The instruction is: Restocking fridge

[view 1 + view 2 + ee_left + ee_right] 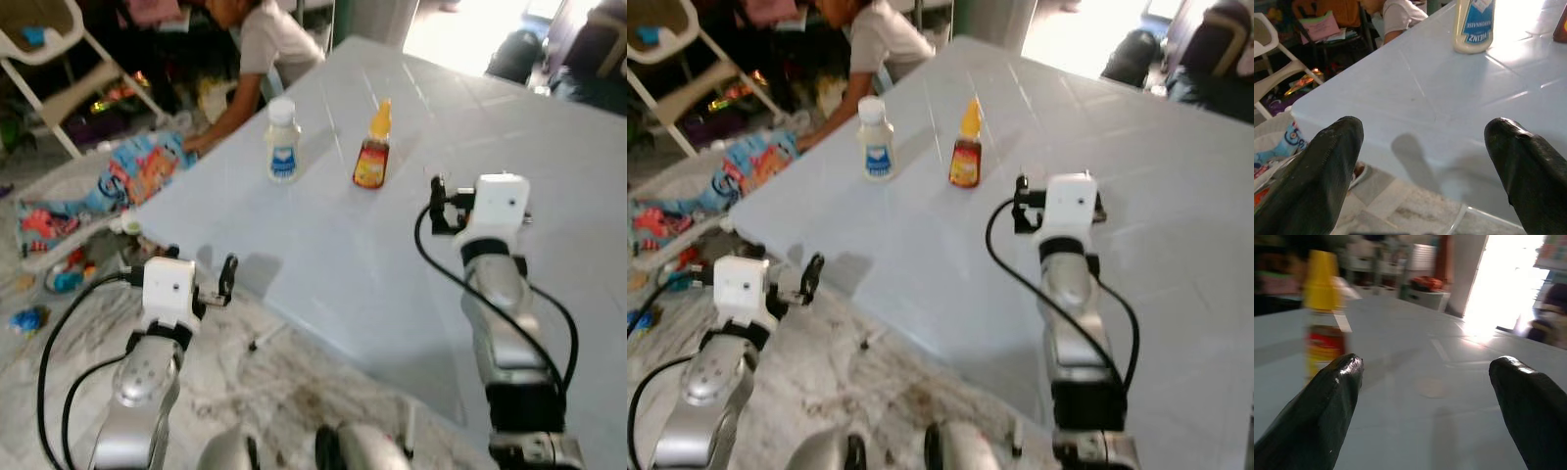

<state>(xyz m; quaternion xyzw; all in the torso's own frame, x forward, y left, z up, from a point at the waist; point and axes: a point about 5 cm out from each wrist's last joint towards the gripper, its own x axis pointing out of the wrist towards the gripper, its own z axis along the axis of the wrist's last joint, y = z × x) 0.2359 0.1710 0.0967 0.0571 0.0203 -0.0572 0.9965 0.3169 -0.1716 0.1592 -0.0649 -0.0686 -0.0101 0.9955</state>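
Two bottles stand upright on the pale blue table (333, 264): a white mayonnaise bottle (282, 140) with a blue label, and to its right a dark sauce bottle (373, 147) with a yellow cap. My right gripper (441, 204) hovers open over the table, a short way right of and nearer than the sauce bottle (1322, 328), with nothing between its fingers. By the table's near left corner my left gripper (203, 269) is open and empty. It points toward the mayonnaise bottle (1473, 24) farther along the tabletop.
A person (266, 39) bends over beyond the table's far left edge. A white chair (59, 59) stands at the back left. A colourful cloth (127, 176) and small toys (59, 279) lie on the marbled floor (274, 382) to the left.
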